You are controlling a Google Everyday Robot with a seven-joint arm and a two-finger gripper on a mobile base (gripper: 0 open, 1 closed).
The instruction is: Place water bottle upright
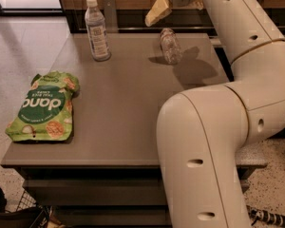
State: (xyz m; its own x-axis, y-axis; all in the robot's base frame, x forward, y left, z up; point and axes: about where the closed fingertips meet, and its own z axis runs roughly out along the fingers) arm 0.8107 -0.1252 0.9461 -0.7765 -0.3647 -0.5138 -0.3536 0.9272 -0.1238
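The water bottle point(170, 45), small, clear and ribbed, is at the far middle of the grey table point(118, 108). It seems to lie on its side. My gripper point(157, 10), cream-coloured, hangs above the bottle and a little to its left, apart from it and holding nothing that I can see. My white arm point(237, 94) comes up from the lower right and covers the right part of the table.
A taller bluish bottle with a white printed label point(97, 30) stands at the far left of the table. A green snack bag point(43, 106) lies flat near the left edge. A dark counter runs behind the table.
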